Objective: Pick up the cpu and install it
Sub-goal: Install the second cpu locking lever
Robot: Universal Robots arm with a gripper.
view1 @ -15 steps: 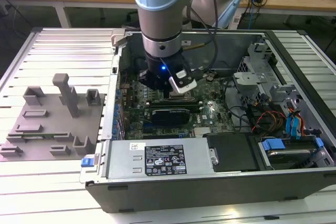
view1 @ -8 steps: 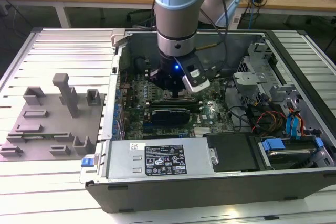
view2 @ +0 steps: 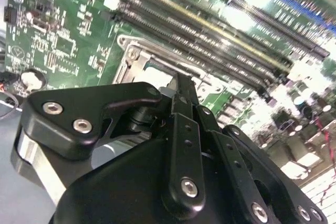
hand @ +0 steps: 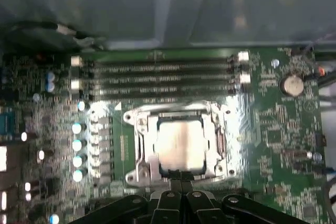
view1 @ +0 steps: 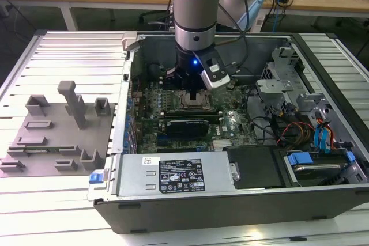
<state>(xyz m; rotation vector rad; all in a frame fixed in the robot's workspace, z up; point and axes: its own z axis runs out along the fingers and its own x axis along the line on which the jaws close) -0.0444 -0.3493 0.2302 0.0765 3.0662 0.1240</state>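
cpu (hand: 181,148): seated in socket (hand: 137,145), motherboard centre.
end effector (hand: 181,183): fingers together, empty, at cpu's 6 o'clock edge.
step: install finishing.

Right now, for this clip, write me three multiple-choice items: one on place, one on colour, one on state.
1. Where does the cpu lie?
A. On the gray tray
B. In the socket on the motherboard
C. On the power supply

2. What colour is the motherboard?
A. Green
B. Red
C. White

3. How does the gripper stand to the cpu?
A. It holds the cpu high above the case
B. It is over the gray tray
C. It is low over the socket, fingertips together at the cpu's edge

Key: 1 B, the silvery chip sits inside the metal frame. 2 A, the board is green in both wrist views. 3 C, the first wrist view shows the tips meeting there.
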